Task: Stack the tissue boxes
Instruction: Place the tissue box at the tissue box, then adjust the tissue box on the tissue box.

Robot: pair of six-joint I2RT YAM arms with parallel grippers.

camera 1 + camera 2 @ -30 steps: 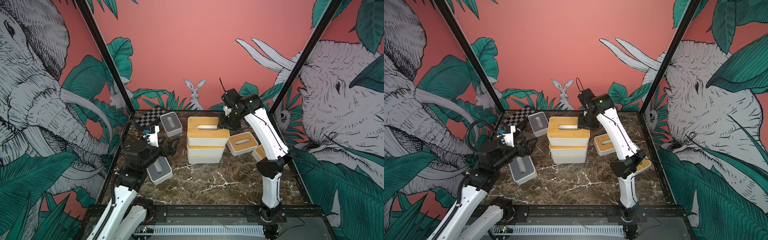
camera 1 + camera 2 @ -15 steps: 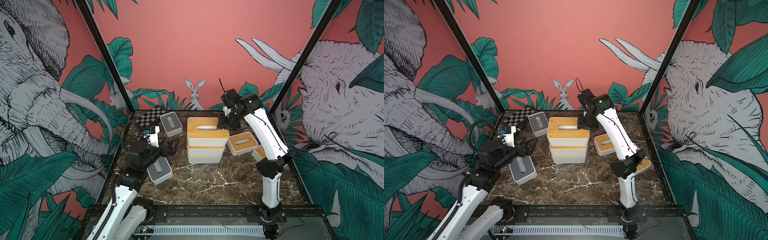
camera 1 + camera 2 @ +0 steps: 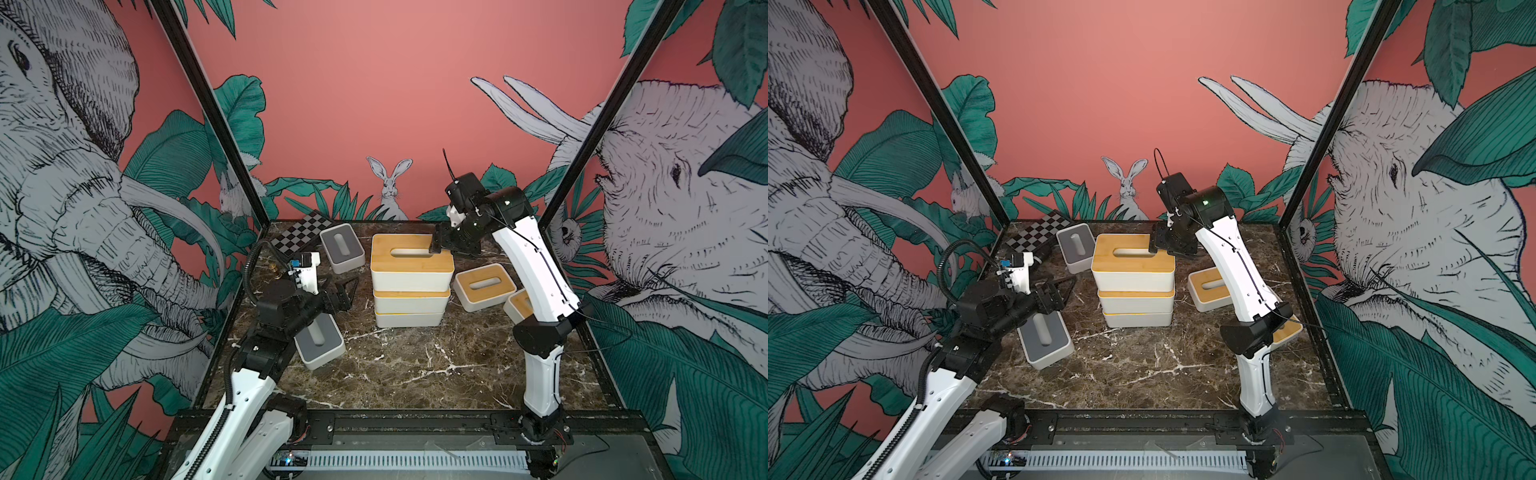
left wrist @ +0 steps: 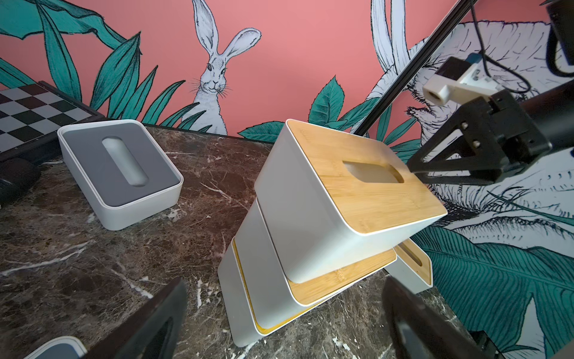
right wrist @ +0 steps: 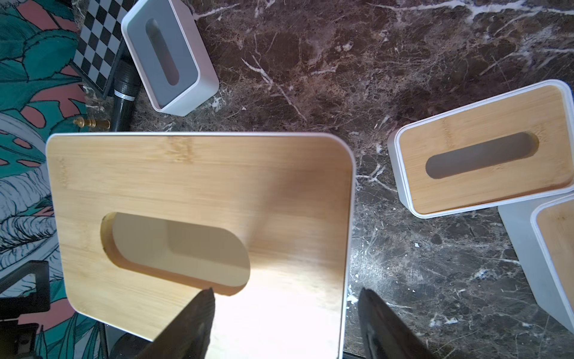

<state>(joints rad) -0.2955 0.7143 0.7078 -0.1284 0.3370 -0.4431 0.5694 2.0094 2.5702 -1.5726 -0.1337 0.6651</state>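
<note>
Where three tissue boxes stand stacked just behind the centre of the table (image 3: 415, 374), the top box (image 3: 411, 262) is white, taller than the two beneath, with a bamboo lid and an oval slot. It sits not quite square on the middle box (image 3: 411, 300), also bamboo-lidded, which rests on the bottom box (image 4: 231, 298), showing a yellow lid rim. The right gripper (image 5: 285, 295) is at the top box's right end with its jaws apart. One finger (image 5: 195, 323) is over the slot's end, the other (image 5: 382, 326) just outside the end wall; contact with the box cannot be confirmed. The left gripper (image 4: 284, 279) hovers near the left edge, aimed at the stack, jaws spread wide, gripping nothing and clear of every box. A grey-lidded box (image 3: 322, 343) lies below it by the left edge, partly hidden by the left arm. A second grey box (image 3: 341, 247) sits near the back left corner, just beside a checkerboard case (image 3: 301, 237). A bamboo box (image 3: 484, 286) lies just right of the stack, apart from it. Another bamboo box (image 3: 517, 303) sits by the right edge, largely masked by the right arm in both top views. A brass chess piece (image 5: 90, 123) lies near the case.
</note>
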